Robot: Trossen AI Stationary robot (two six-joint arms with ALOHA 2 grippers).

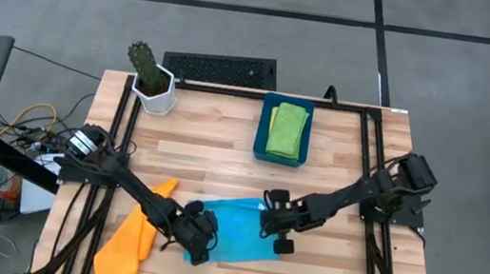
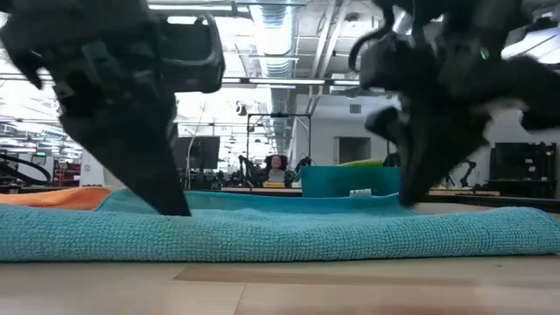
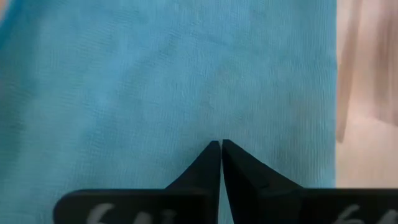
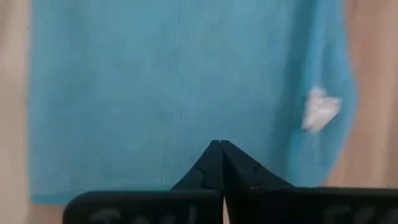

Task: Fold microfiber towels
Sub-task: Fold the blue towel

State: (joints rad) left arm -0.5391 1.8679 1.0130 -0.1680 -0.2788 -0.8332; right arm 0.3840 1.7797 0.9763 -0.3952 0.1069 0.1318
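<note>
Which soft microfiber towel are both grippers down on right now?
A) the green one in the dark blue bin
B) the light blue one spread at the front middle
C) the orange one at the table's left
B: the left gripper and right gripper both sit shut on the light blue microfiber towel, at its left and right sides; each wrist view shows closed fingertips against blue cloth.

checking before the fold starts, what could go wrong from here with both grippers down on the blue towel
1. Both the left gripper and right gripper are shut on the light blue towel; a thin pinch might slip when lifted.
2. The orange towel lies right beside the left gripper and could get dragged along.
</note>
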